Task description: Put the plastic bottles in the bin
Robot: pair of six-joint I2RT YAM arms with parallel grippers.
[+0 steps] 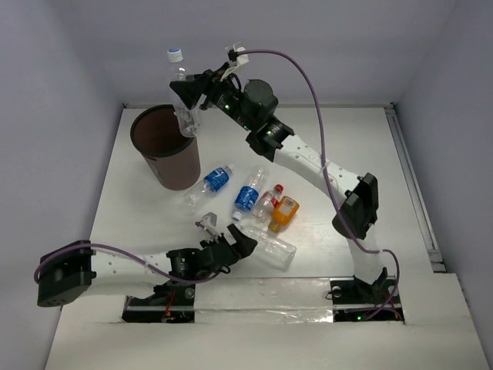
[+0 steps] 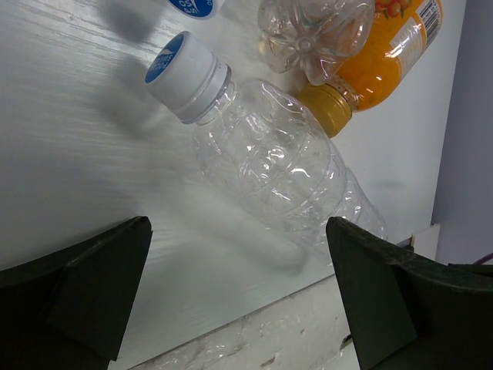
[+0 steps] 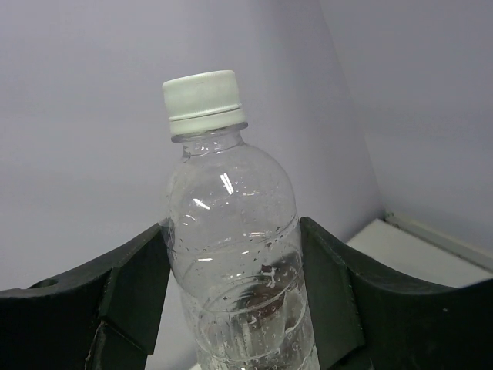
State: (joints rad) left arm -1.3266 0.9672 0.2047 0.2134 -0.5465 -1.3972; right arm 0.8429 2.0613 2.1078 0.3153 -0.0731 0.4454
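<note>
**A:** Where's the right tool (image 1: 194,99)?

**B:** High at the far left, clamped on a white-capped clear bottle (image 3: 231,231). The cap is up and the base hangs over the rim of the brown bin (image 1: 179,171).

**A:** And the left tool (image 1: 227,235)?

**B:** Low over the tabletop (image 1: 362,146), spread wide and gripping nothing. A crumpled clear bottle (image 2: 277,169) lies on its side just ahead of it, untouched.

**A:** The others?

**B:** A blue-labelled bottle (image 1: 218,179) lies near the bin's foot, with a second blue-labelled bottle (image 1: 246,196) just right of it. Further right lie a red-capped bottle (image 1: 268,202) and an orange bottle (image 1: 286,210), side by side. The orange one's yellow cap rests against the crumpled bottle.
</note>
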